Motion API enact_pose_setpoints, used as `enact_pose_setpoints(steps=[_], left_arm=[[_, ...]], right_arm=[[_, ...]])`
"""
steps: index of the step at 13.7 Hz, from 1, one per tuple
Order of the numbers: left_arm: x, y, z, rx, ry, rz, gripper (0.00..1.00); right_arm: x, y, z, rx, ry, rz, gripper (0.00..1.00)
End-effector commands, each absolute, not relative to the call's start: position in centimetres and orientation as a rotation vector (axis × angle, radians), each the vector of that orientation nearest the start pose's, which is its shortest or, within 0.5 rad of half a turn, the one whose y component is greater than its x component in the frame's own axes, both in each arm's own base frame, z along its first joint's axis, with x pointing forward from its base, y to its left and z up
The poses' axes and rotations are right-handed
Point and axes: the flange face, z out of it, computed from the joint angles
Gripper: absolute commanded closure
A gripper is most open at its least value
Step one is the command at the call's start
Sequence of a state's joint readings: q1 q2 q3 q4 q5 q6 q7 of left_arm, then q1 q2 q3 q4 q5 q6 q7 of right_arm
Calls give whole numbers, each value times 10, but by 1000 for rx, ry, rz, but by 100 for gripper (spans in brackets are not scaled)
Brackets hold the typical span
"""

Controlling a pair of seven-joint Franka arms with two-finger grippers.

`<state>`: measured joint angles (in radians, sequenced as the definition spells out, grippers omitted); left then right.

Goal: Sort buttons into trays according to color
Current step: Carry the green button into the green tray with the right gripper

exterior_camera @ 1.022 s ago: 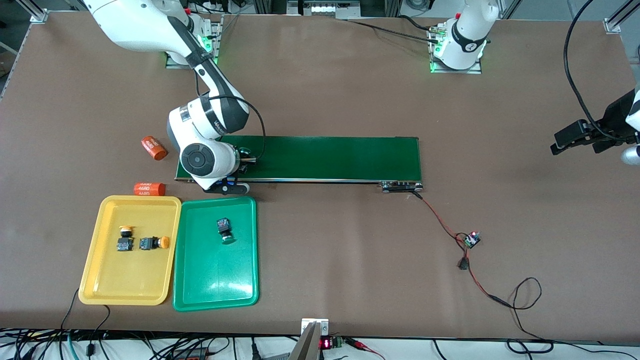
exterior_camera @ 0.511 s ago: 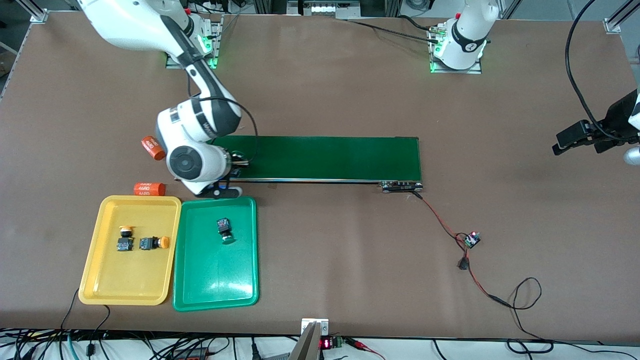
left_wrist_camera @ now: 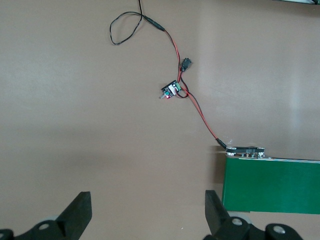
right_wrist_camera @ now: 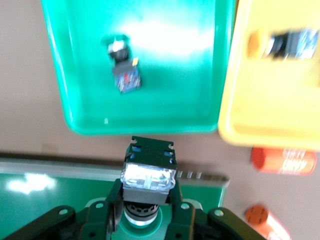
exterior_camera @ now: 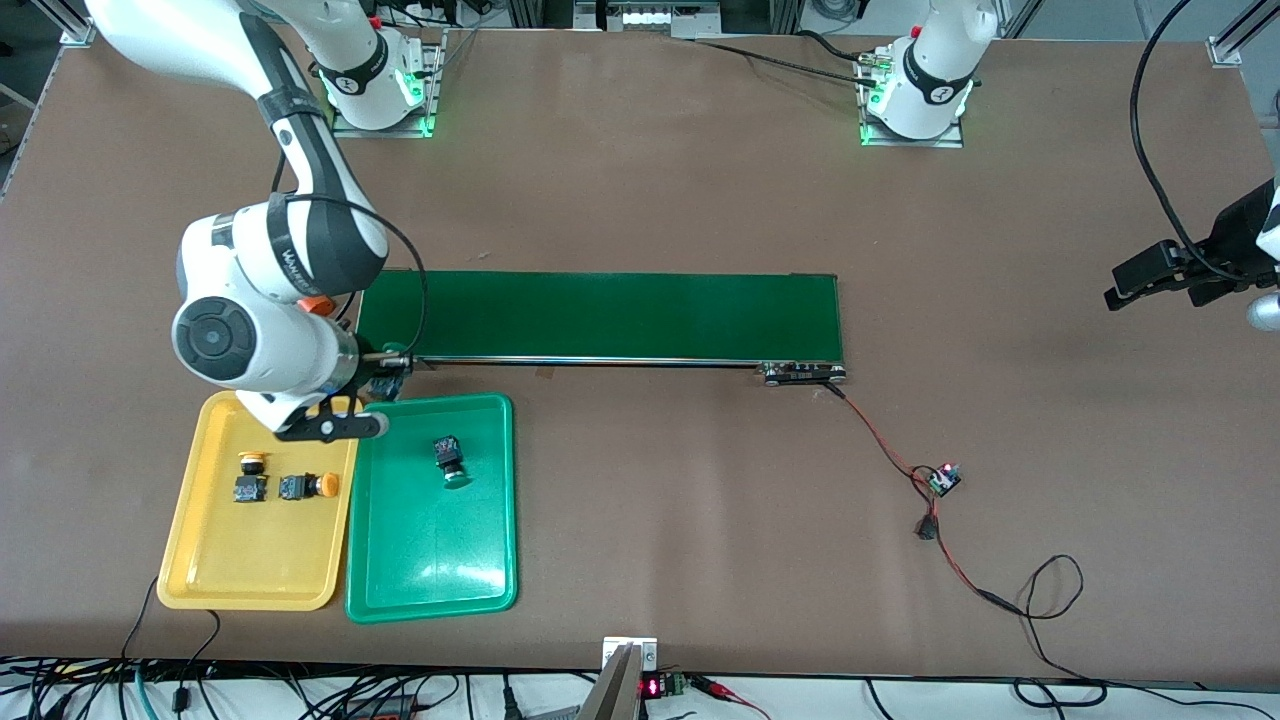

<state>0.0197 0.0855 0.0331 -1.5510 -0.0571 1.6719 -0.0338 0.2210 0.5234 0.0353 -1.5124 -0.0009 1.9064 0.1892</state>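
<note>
My right gripper (exterior_camera: 386, 376) is shut on a green-capped button (right_wrist_camera: 148, 181) with a black-blue body. It holds the button over the conveyor belt's end, beside the green tray (exterior_camera: 430, 570). One green button (exterior_camera: 449, 459) lies in that tray and also shows in the right wrist view (right_wrist_camera: 123, 66). Two orange-capped buttons (exterior_camera: 251, 478) (exterior_camera: 308, 486) lie in the yellow tray (exterior_camera: 250, 565). In the right wrist view the gripper (right_wrist_camera: 148, 194) faces both the green tray (right_wrist_camera: 170, 95) and the yellow tray (right_wrist_camera: 270, 110). My left gripper (exterior_camera: 1150, 277) (left_wrist_camera: 147, 215) waits open and empty over bare table at the left arm's end.
The long dark-green conveyor belt (exterior_camera: 620, 315) (left_wrist_camera: 272, 185) lies across the middle of the table. Two orange cylinders (right_wrist_camera: 283, 160) (right_wrist_camera: 262, 219) lie by the belt's end near the yellow tray. A small circuit board (exterior_camera: 943, 479) (left_wrist_camera: 171, 91) with red-black wires lies nearer the front camera.
My right arm has lifted off the belt's end and swung toward the trays with the green button in its grip. The left arm has not moved.
</note>
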Motion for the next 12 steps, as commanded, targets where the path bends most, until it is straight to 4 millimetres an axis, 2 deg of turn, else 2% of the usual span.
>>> enact_pose_setpoints(steps=[1,4,7,12], left_arm=[[588,25,596,-3210,-134,-73,0],[588,24,596,-3213,-134,-74,0],[588,25,596,-3214,-137,-74,0],[589,24,595,-3213,-134,-71,0]], right_arm=[[683,169,328,-3172,-157,53,78],[702,170,295,-3176,-206,-171,77],[710,172,264,-3178,-242,-259,77],[714,168,243,-3174,-228,-303,75]])
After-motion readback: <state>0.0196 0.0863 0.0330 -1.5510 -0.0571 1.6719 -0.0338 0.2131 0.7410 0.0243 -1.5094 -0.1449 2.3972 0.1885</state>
